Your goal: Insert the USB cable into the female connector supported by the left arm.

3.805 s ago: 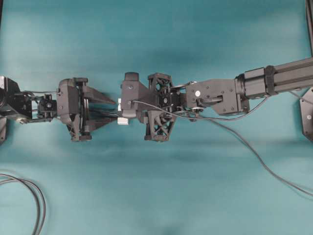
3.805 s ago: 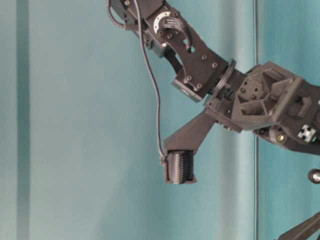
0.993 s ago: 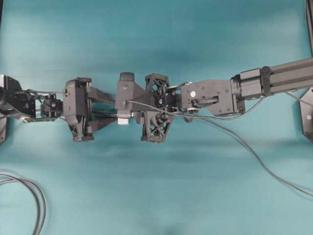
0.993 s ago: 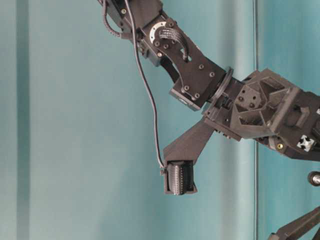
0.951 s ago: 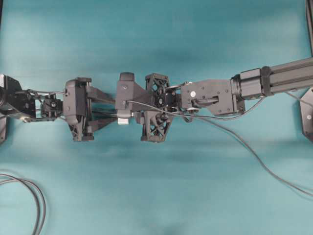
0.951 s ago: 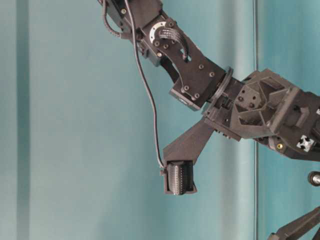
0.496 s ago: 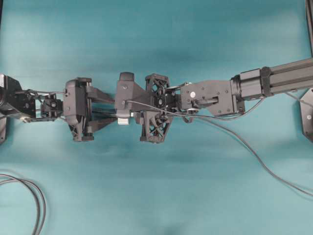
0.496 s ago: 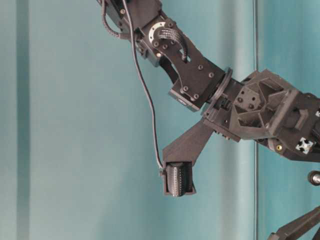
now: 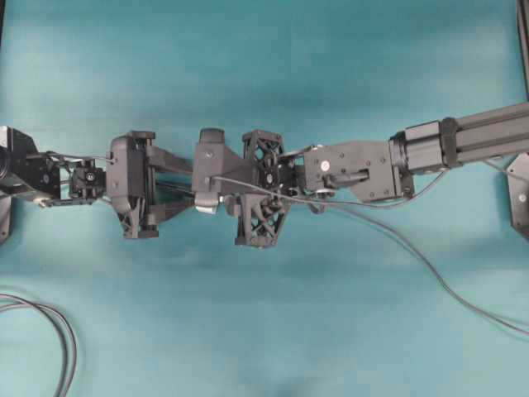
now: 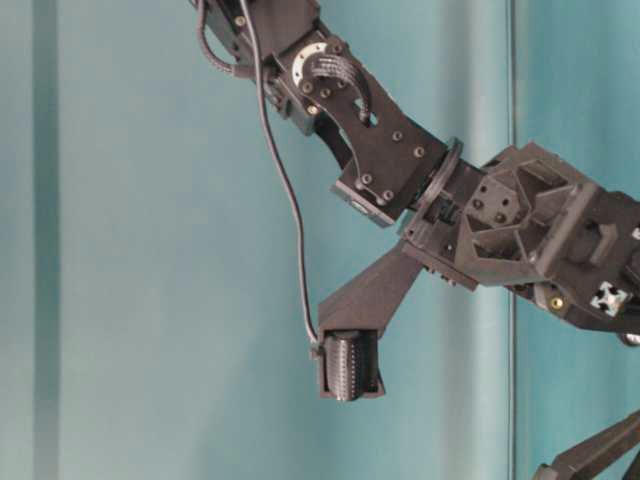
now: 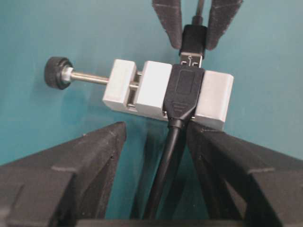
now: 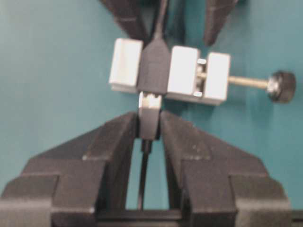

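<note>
Spanning frame centre in overhead view, both arms are met tip to tip over teal table [image 9: 264, 331]. Looped cables [image 9: 58, 331] lie lower left; wide bare surface seen above and below. Left gripper [image 11: 156, 130]: jaws spread wide, female connector [image 11: 156, 92] framed between them, contact unclear. Right gripper [image 12: 150, 125]: jaws pinched on USB cable [image 12: 149, 120] plug, metal tip at connector's mouth.

We see a black robot arm [image 10: 400, 170] slanting down from the top toward the right against a teal backdrop [image 10: 130, 250]. One tapered bracket [image 10: 365, 295] ends in a wrist camera [image 10: 348, 366]. A thin dark cable [image 10: 285, 200] hangs along the arm to that camera.
</note>
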`<action>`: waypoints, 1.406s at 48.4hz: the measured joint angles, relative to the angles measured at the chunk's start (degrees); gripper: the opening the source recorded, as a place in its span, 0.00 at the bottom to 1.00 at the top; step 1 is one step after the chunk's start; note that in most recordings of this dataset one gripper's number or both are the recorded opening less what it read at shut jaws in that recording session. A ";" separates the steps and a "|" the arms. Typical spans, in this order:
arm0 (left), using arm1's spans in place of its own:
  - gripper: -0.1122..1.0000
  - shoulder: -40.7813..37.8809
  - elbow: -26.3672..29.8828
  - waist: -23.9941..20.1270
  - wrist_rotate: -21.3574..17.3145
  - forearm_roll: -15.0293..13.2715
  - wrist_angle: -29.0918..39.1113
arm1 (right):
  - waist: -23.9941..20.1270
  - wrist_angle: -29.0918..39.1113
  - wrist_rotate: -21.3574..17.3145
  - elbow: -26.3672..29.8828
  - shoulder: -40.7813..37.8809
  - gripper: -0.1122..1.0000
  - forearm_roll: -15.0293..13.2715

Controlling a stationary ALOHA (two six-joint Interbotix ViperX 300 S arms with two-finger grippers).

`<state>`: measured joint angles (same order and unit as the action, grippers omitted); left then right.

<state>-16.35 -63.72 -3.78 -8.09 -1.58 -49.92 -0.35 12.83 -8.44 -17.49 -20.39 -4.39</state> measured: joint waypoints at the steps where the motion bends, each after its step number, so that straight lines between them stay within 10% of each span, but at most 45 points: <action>1: 0.72 -0.26 -0.26 0.00 -0.09 0.00 -0.62 | -0.09 -0.09 0.00 0.00 0.00 0.29 0.00; 46: 0.72 0.00 3.60 1.05 -0.26 -0.18 4.22 | -0.09 -0.97 -0.53 -0.09 -0.09 0.29 0.00; 53: 0.72 -1.49 8.88 1.58 -0.44 -0.18 5.01 | -0.18 -1.67 -0.35 0.26 -0.09 0.10 0.00; 68: 0.72 -1.58 9.58 2.02 -0.62 -0.18 6.77 | -0.18 -1.67 -0.18 0.26 0.00 0.10 0.00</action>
<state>-17.93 -54.14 -1.76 -8.70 -1.76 -43.15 -0.53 11.16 -8.61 -17.23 -20.39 -4.39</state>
